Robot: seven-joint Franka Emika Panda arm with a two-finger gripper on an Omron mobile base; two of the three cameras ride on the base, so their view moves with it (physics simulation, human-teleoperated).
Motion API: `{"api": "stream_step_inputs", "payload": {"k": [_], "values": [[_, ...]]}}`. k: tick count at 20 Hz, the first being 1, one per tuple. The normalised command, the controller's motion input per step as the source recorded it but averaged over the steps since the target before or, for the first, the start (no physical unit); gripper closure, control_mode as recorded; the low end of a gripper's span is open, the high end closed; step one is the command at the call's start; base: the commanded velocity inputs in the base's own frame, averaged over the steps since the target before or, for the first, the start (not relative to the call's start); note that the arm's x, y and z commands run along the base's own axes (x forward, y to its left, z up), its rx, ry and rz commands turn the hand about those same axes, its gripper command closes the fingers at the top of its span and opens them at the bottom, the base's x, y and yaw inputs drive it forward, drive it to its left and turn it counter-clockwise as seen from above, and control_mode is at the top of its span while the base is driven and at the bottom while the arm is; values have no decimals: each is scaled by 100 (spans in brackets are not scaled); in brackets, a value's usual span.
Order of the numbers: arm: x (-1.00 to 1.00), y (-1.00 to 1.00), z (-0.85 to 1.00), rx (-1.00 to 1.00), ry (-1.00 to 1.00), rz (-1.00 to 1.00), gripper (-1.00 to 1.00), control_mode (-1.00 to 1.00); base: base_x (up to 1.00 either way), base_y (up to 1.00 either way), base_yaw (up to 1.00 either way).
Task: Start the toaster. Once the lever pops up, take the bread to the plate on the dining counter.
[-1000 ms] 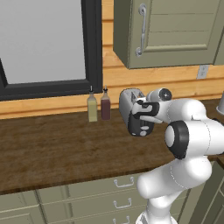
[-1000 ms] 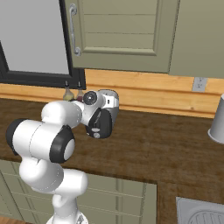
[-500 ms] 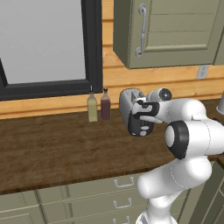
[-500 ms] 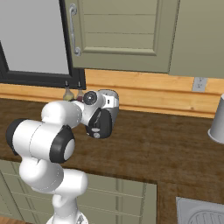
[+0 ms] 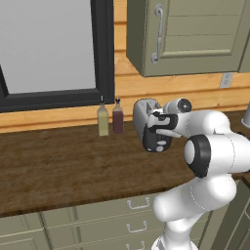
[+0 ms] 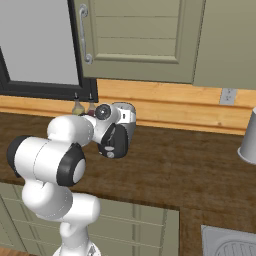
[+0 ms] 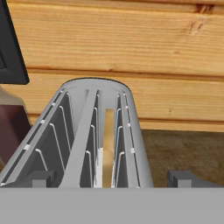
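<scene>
Hand view looked straight down the length of the toaster, with the two dark fingertips of the gripper rising at either side of the toaster's near end, spread wider than its body and gripping nothing. The toaster showed as a rounded grey-silver shell with two long top slots lined by thin wire guides. In the right-hand slot the bread stood on edge, a thin tan slice sunk between the guides; the left slot held no slice. Just left of the toaster stood a dark red bottle. Beyond the toaster's far end ran the light wooden wall boards, and to the toaster's right lay the dark wooden worktop.

From the left base view, the toaster sat at the back of the worktop, against the wall, with the arm's hand in front of it, and an olive bottle beside the red bottle to its left.
</scene>
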Motion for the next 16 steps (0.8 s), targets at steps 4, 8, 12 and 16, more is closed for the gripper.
{"api": "stream_step_inputs", "payload": {"k": [4, 8, 12, 16], "values": [[0, 0, 0, 0, 0, 0, -100, -100, 0, 0, 0], [0, 0, 0, 0, 0, 0, -100, -100, 0, 0, 0], [0, 0, 0, 0, 0, 0, -100, -100, 0, 0, 0], [0, 0, 0, 0, 0, 0, -100, -100, 0, 0, 0]]}}
